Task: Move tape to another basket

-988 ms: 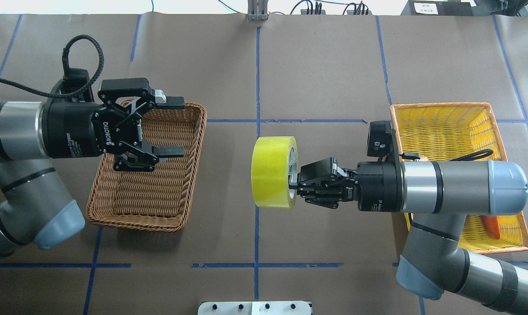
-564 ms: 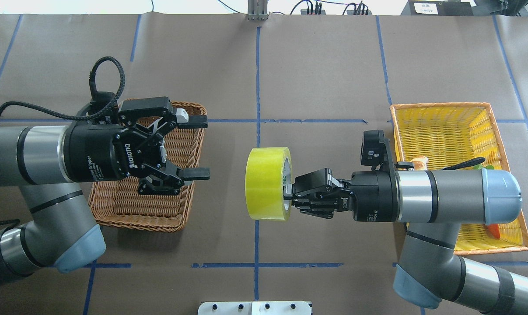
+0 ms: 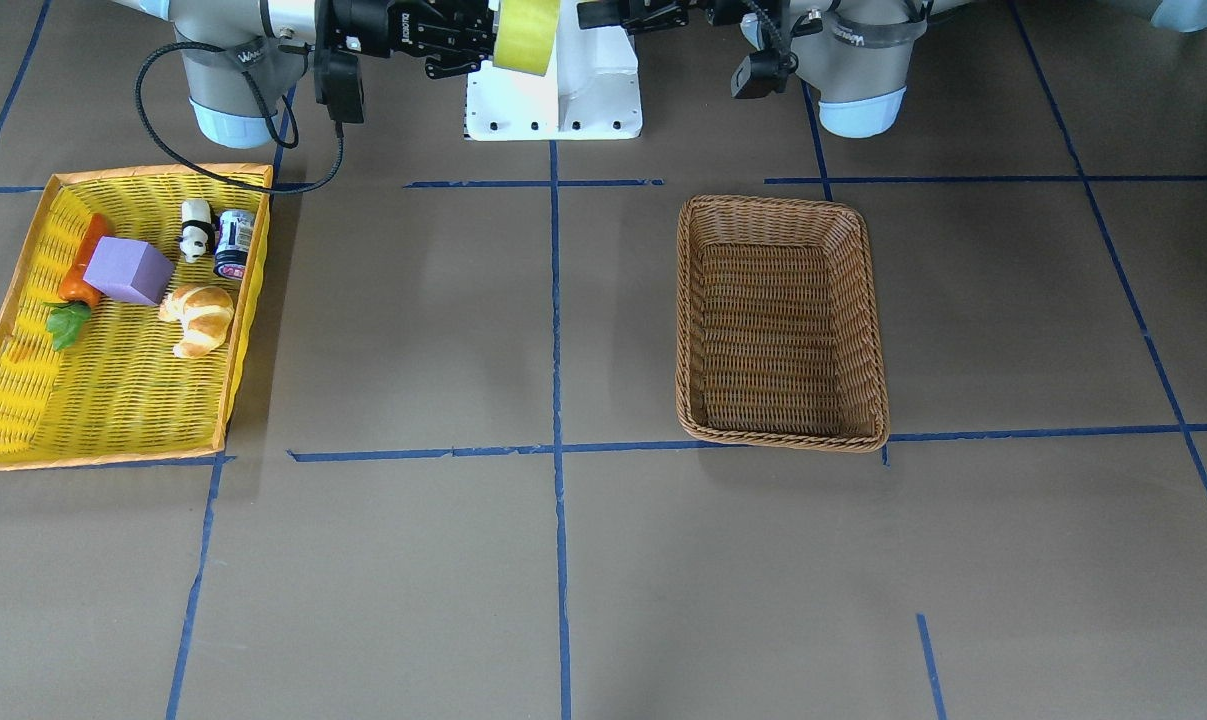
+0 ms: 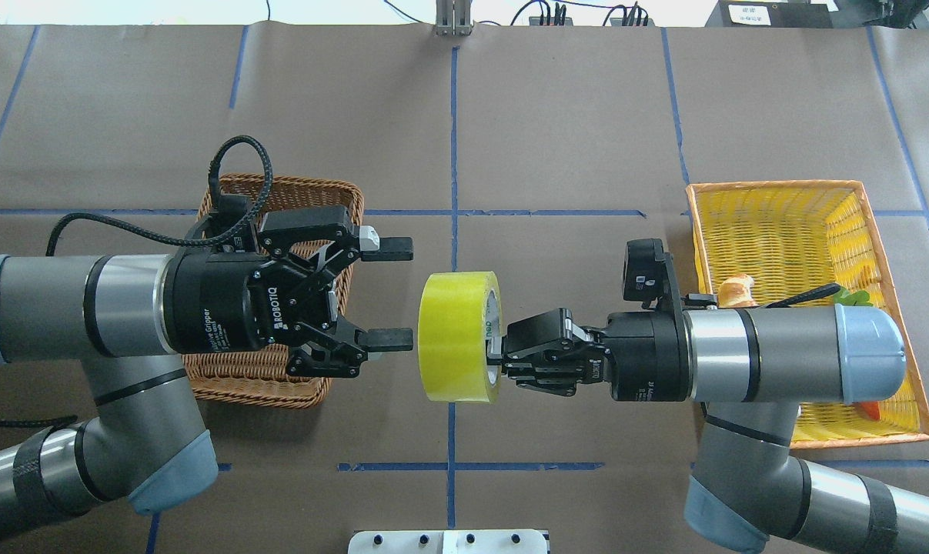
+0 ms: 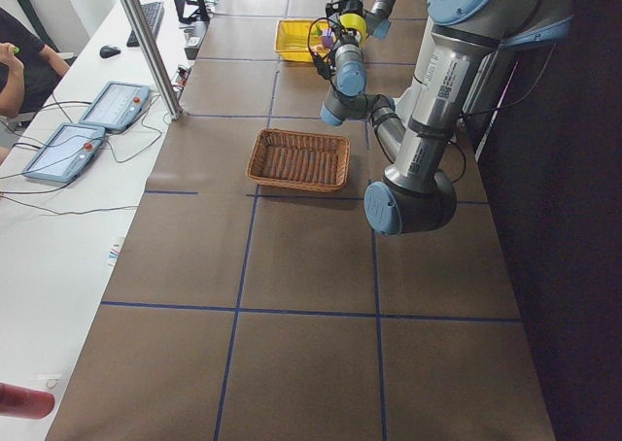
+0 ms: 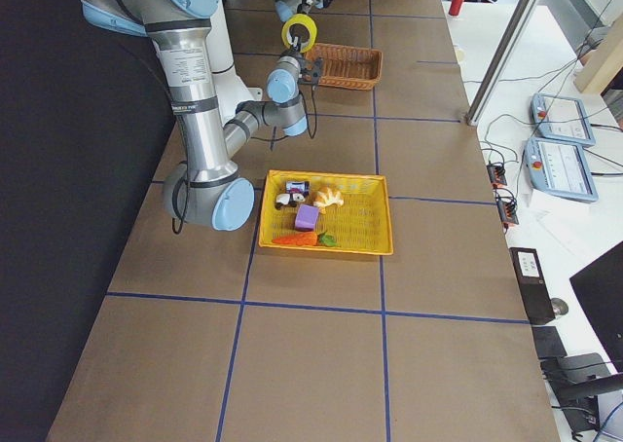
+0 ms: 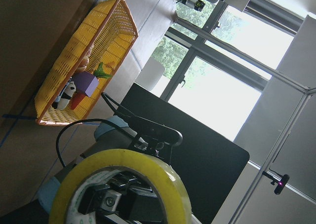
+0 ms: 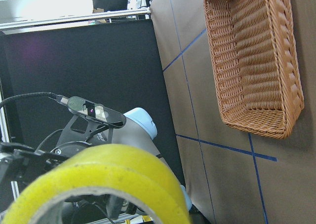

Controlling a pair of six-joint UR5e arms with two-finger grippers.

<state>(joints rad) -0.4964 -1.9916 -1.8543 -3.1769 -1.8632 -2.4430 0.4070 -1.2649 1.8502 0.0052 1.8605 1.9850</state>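
Observation:
The yellow-green tape (image 4: 458, 336) hangs on edge in the air over the table's middle line. My right gripper (image 4: 498, 350) is shut on it at the core side. My left gripper (image 4: 402, 294) is open and faces the tape's other side, with its fingertips (image 4: 395, 339) just short of the roll and apart from it. The tape fills the bottom of the left wrist view (image 7: 118, 182) and the right wrist view (image 8: 98, 184). The brown wicker basket (image 4: 310, 192) lies empty below and behind my left gripper. It also shows in the front-facing view (image 3: 775, 203).
The yellow tray (image 4: 780, 188) with an orange rim lies under my right arm. In the front-facing view it holds a carrot (image 3: 81, 270), a purple block (image 3: 128, 270), a croissant (image 3: 198, 315), a panda toy (image 3: 195, 228) and a can (image 3: 234, 243). The white robot base (image 3: 553, 95) stands at the near edge.
My left gripper has moved right, off the basket, up to the tape. My right gripper has carried the tape a little left and nearer the robot. Both kept their states.

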